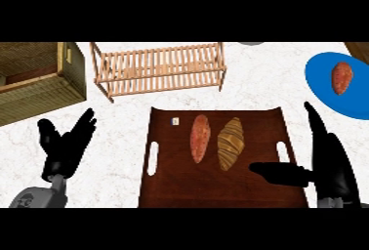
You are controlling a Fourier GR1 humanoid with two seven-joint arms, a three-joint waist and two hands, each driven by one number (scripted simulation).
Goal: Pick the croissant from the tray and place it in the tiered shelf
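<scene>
Golden croissant (231, 143) lies lengthwise on the tray (216, 190), just up-left of the nearer right hand (328, 161), fingers spread.

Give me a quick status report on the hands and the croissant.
Both hands open: left hand beside tray, right hand at its right edge. Croissant untouched, beside sweet potato. Tiered shelf beyond.

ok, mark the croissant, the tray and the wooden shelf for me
croissant (231, 143): head view, middle of its ridged top.
tray (216, 188): head view, bare brown floor near the front.
wooden shelf (162, 61): head view, slats of the upper tier.
</scene>
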